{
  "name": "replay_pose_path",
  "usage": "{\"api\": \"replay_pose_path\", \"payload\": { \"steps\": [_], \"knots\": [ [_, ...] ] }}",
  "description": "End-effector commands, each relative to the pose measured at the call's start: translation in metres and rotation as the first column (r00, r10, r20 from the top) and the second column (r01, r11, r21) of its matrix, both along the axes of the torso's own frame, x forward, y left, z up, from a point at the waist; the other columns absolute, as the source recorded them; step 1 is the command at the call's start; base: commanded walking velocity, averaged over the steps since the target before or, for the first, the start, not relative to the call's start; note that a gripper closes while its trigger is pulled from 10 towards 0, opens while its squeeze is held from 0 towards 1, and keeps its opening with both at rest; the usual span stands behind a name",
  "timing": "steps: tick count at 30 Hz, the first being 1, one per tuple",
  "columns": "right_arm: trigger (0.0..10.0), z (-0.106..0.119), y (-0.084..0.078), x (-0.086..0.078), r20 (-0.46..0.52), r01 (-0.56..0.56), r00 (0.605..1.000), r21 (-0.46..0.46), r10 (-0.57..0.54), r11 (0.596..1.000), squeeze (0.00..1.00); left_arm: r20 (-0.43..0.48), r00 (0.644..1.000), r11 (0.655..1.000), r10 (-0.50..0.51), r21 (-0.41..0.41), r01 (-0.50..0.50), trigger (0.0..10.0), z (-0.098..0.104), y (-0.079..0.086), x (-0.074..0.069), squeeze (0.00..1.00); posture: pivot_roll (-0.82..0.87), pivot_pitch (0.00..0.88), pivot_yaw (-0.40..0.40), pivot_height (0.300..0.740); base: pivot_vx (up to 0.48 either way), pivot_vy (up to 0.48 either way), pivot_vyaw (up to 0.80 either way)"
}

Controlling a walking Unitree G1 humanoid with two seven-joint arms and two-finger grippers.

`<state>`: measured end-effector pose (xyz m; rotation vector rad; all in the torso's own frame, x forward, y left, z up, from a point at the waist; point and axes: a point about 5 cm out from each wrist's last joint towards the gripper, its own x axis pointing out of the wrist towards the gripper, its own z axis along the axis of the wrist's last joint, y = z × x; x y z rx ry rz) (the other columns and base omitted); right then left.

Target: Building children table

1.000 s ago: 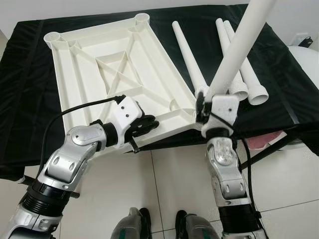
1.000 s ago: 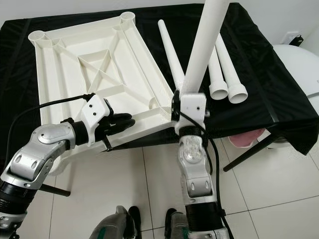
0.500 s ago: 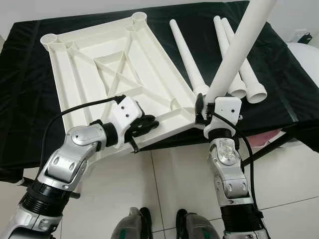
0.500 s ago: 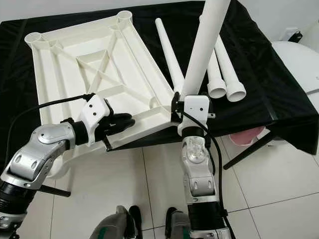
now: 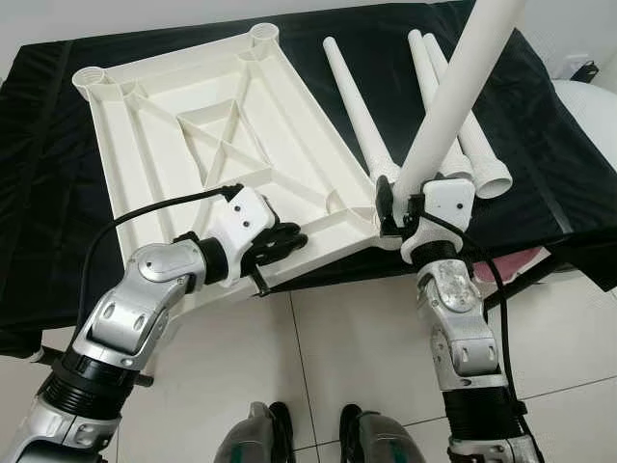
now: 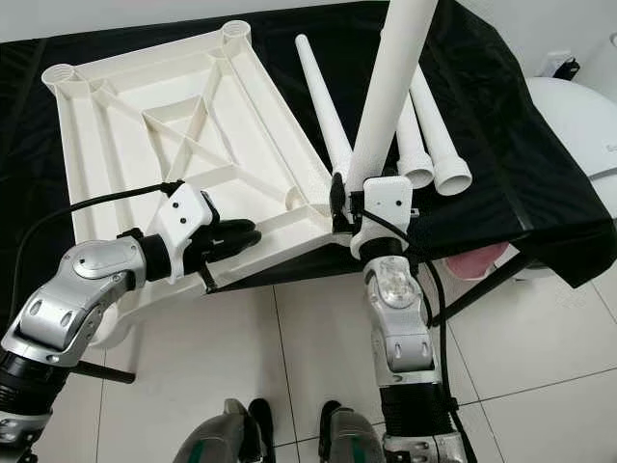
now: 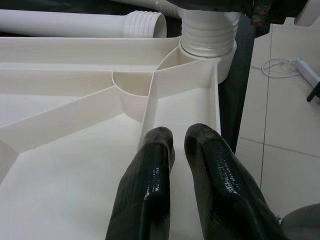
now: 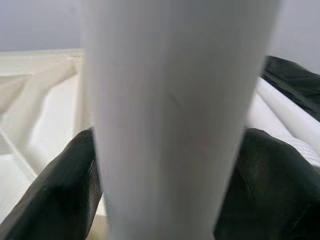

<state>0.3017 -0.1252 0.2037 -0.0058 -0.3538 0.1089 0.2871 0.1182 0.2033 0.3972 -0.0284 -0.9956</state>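
White tabletop (image 5: pixel 222 154) lying upside down, ribs up, on the black-draped bench (image 5: pixel 39 193), near corner jutting past the bench edge. Left pincer (image 5: pixel 287 241) resting on that near edge, fingers (image 7: pixel 150 165) nearly together, gripping nothing. Right pincer (image 5: pixel 397 204) clamped on 1 white leg (image 5: pixel 453 96), tilted up and away, base sitting at the tabletop's near right corner socket (image 7: pixel 207 35). 3 more legs (image 6: pixel 429 135) lying on the cloth beside the tabletop. Tiled floor (image 5: pixel 328 357) below.
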Motion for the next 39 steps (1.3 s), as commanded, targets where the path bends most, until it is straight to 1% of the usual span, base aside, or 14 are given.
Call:
{"api": "replay_pose_path", "payload": {
  "steps": [1,2,3,6,10,11,12,20,24,25,28,33,36,39],
  "knots": [
    [10.0,0.0,0.001,-0.001,-0.002,-0.025,1.0,0.008,0.025,1.0,0.0,-0.026,0.999,1.0,-0.019,-0.001,0.019,10.0,-0.002,0.001,-0.001,0.0,-0.06,0.221,0.036,0.74,0.0,0.0,0.0],
    [10.0,0.002,0.001,-0.001,0.003,-0.046,0.999,0.003,0.046,0.999,0.0,-0.022,1.0,1.0,-0.017,-0.005,0.017,10.0,-0.001,0.001,-0.001,0.15,-0.06,0.221,0.036,0.74,0.0,0.0,0.0],
    [10.0,0.002,0.001,-0.001,0.003,-0.069,0.998,0.001,0.069,0.998,0.0,-0.023,1.0,1.0,-0.017,-0.013,0.016,10.0,0.001,0.001,-0.001,1.0,-0.06,0.218,0.035,0.74,0.0,0.0,0.0],
    [10.0,0.003,0.001,0.0,0.006,-0.093,0.996,-0.004,0.093,0.996,0.0,-0.023,1.0,0.999,-0.013,-0.032,0.012,10.0,0.003,0.001,0.0,1.0,-0.06,0.216,0.035,0.74,0.0,0.0,0.0],
    [10.0,0.005,0.0,0.001,0.01,-0.114,0.993,-0.007,0.114,0.993,0.0,-0.003,1.0,1.0,-0.005,-0.02,0.004,10.0,0.005,0.001,0.001,1.0,-0.06,0.215,0.035,0.74,0.0,0.0,0.0],
    [10.0,0.006,0.0,0.002,0.013,-0.121,0.993,-0.008,0.121,0.993,0.0,0.001,1.0,1.0,-0.003,-0.018,0.003,10.0,0.005,0.001,0.001,0.83,-0.06,0.213,0.036,0.74,0.0,0.0,0.0],
    [10.0,0.007,-0.001,0.002,0.019,-0.134,0.991,-0.01,0.134,0.991,0.0,0.006,1.0,1.0,-0.004,-0.015,0.004,10.0,0.005,0.0,0.001,0.0,-0.06,0.209,0.037,0.74,0.0,0.0,0.0],
    [10.0,0.013,-0.004,0.004,0.034,-0.178,0.983,-0.022,0.179,0.984,0.0,-0.012,1.0,0.999,0.023,-0.045,-0.024,10.0,0.007,-0.007,0.0,0.0,-0.07,0.202,0.041,0.74,0.0,0.0,0.0],
    [10.0,0.016,-0.01,0.006,0.035,-0.194,0.98,-0.036,0.195,0.98,0.0,-0.048,0.992,0.99,0.113,-0.076,-0.116,10.0,0.011,-0.01,0.009,0.0,-0.07,0.2,0.04,0.74,0.0,0.0,0.0],
    [10.0,0.016,-0.01,0.006,0.035,-0.194,0.98,-0.036,0.195,0.98,0.0,-0.048,0.992,0.99,0.113,-0.076,-0.116,10.0,0.011,-0.01,0.009,0.0,-0.07,0.2,0.04,0.74,0.0,0.0,0.0],
    [10.0,0.017,-0.014,0.007,0.036,-0.19,0.981,-0.043,0.191,0.981,0.0,-0.067,0.982,0.981,0.178,-0.069,-0.183,10.0,0.011,-0.012,0.015,0.0,-0.07,0.2,0.039,0.74,0.0,0.0,0.0],
    [10.0,0.018,-0.017,0.008,0.035,-0.188,0.981,-0.053,0.19,0.981,0.0,-0.075,0.979,0.978,0.191,-0.073,-0.196,10.0,0.012,-0.015,0.017,0.0,-0.08,0.205,0.039,0.74,0.0,0.0,0.0],
    [10.0,0.018,-0.018,0.008,0.03,-0.19,0.981,-0.05,0.191,0.981,0.0,-0.107,0.975,0.976,0.195,-0.079,-0.204,10.0,0.01,-0.017,0.017,0.0,-0.08,0.209,0.038,0.74,0.0,0.0,0.0],
    [10.0,0.017,-0.018,0.008,0.027,-0.193,0.98,-0.053,0.195,0.98,0.0,-0.11,0.973,0.976,0.203,-0.056,-0.21,10.0,0.01,-0.017,0.018,0.0,-0.08,0.214,0.039,0.74,0.0,0.0,0.0]
  ]
}}
